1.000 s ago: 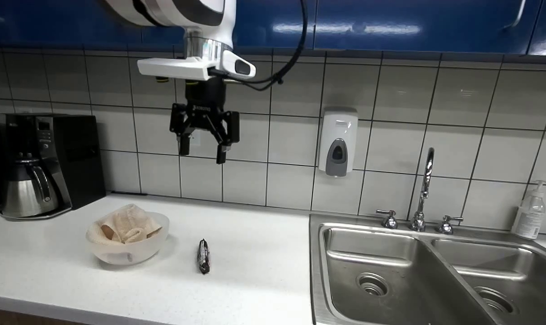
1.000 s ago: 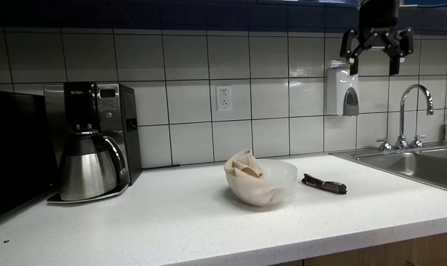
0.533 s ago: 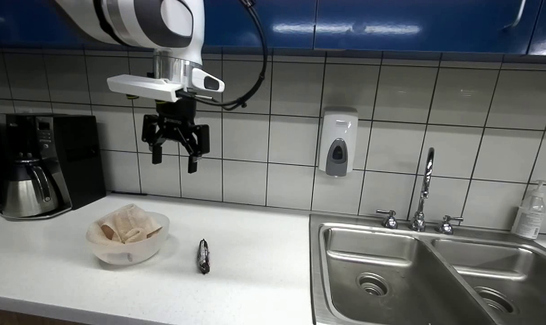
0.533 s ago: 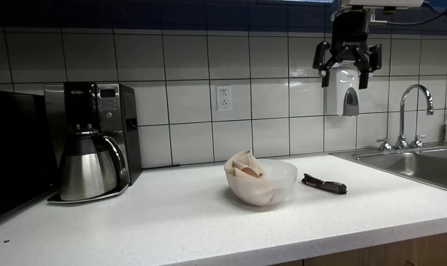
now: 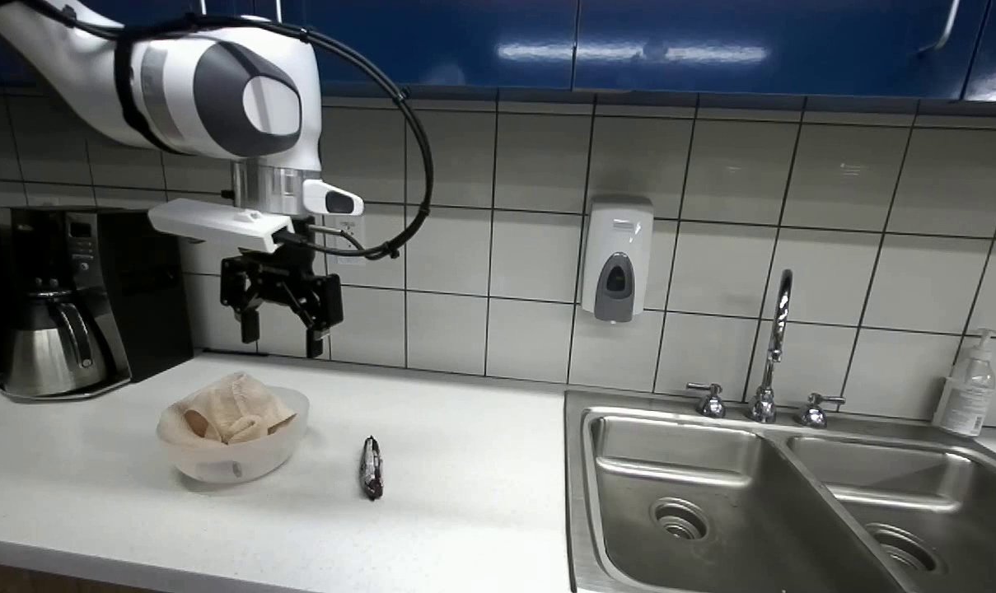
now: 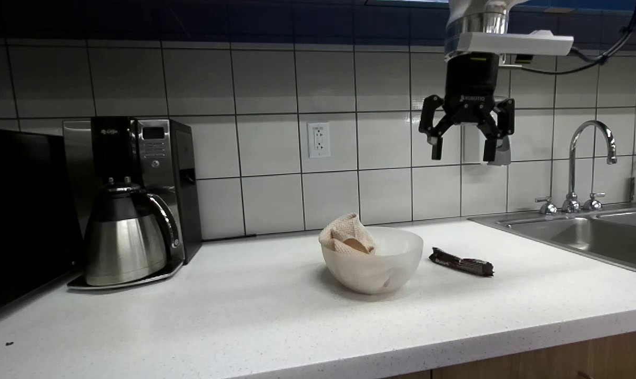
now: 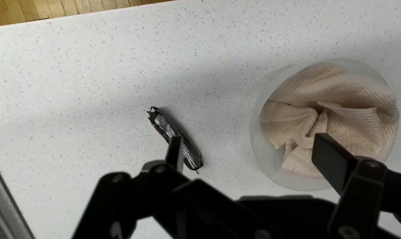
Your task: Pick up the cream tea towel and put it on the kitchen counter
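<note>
The cream tea towel (image 5: 238, 409) lies crumpled inside a frosted translucent bowl (image 5: 246, 459) on the white kitchen counter (image 5: 465, 502). In an exterior view a fold of the towel (image 6: 349, 234) sticks up over the rim of the bowl (image 6: 370, 273). My gripper (image 5: 282, 336) is open and empty, pointing down, well above the counter. In an exterior view the gripper (image 6: 463, 151) is to the right of the bowl and higher. In the wrist view the towel (image 7: 349, 122) is at the right, partly hidden by one finger (image 7: 331, 157).
A dark wrapped bar (image 5: 371, 468) lies on the counter beside the bowl, partly behind a finger in the wrist view (image 7: 160, 122). A coffee maker (image 6: 186, 195) stands at the left. The double sink (image 5: 578, 494) is at the right. A soap dispenser (image 5: 617, 255) hangs on the wall.
The arm has moved left and down in both exterior views, bringing the open gripper closer to the bowl. The towel, bowl and bar have not moved.
</note>
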{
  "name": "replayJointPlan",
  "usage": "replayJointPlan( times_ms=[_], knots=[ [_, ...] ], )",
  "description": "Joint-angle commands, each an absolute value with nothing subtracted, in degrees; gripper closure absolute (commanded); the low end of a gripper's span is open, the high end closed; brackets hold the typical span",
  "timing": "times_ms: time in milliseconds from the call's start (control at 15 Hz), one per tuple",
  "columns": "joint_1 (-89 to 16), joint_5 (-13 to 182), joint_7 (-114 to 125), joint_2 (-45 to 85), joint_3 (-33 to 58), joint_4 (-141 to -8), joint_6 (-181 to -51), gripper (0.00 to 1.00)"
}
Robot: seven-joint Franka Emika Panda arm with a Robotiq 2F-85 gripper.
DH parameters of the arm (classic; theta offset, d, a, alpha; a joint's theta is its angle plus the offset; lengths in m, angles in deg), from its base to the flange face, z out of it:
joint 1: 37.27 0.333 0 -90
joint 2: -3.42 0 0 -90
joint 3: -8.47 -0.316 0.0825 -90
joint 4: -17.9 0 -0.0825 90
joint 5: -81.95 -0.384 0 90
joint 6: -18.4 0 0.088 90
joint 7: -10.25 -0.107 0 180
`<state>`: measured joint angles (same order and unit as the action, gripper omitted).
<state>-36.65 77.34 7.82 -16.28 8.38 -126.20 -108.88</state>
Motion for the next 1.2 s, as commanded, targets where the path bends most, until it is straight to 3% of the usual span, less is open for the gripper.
replayJointPlan(
  times_ms=[0, 1133],
  knots=[
    [-35.9, 76.7, 4.3, -12.7, 6.5, -126.7, -115.0, 0.0],
    [-29.2, 76.7, -9.6, 10.9, 1.8, -110.8, -130.2, 0.0]
  ],
)
